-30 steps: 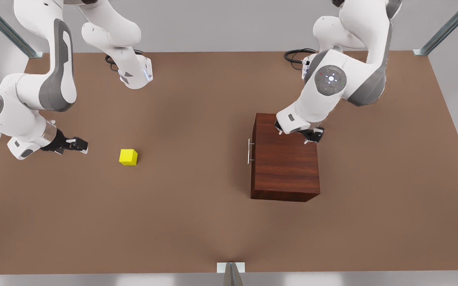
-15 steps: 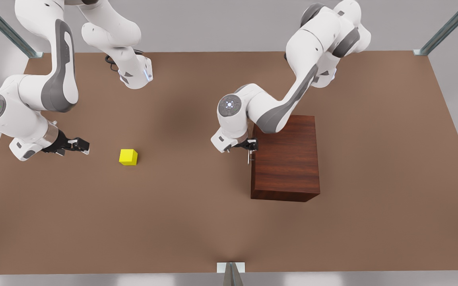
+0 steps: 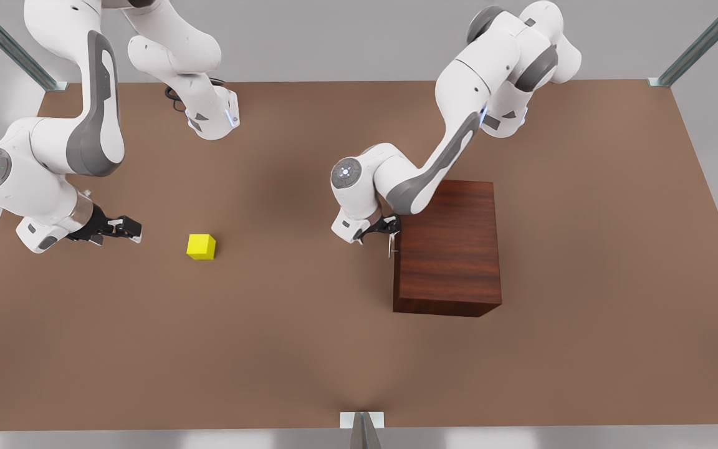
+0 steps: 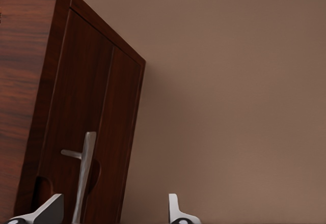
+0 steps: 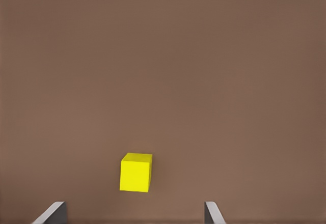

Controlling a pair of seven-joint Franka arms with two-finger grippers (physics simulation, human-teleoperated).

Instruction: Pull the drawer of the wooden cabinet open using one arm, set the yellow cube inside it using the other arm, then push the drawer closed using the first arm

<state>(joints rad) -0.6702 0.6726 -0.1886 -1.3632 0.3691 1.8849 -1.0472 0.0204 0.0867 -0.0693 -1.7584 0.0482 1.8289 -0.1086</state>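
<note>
My left tool [image 3: 387,231] sits with its fingers spread on either side of the thin silver bar handle [image 4: 84,175] on the shallow dark reddish-brown drawer [image 4: 84,117], not yet pinching it, and the drawer sits flush in the boxy dark wooden cabinet [image 3: 449,246]. My right tool [image 3: 127,229] waits, spread and empty, near the small bright yellow cube [image 3: 201,247] on the brown worktop [image 3: 284,324], well apart from the cabinet. I judge everything is left: pulling, placing, shutting.
</note>
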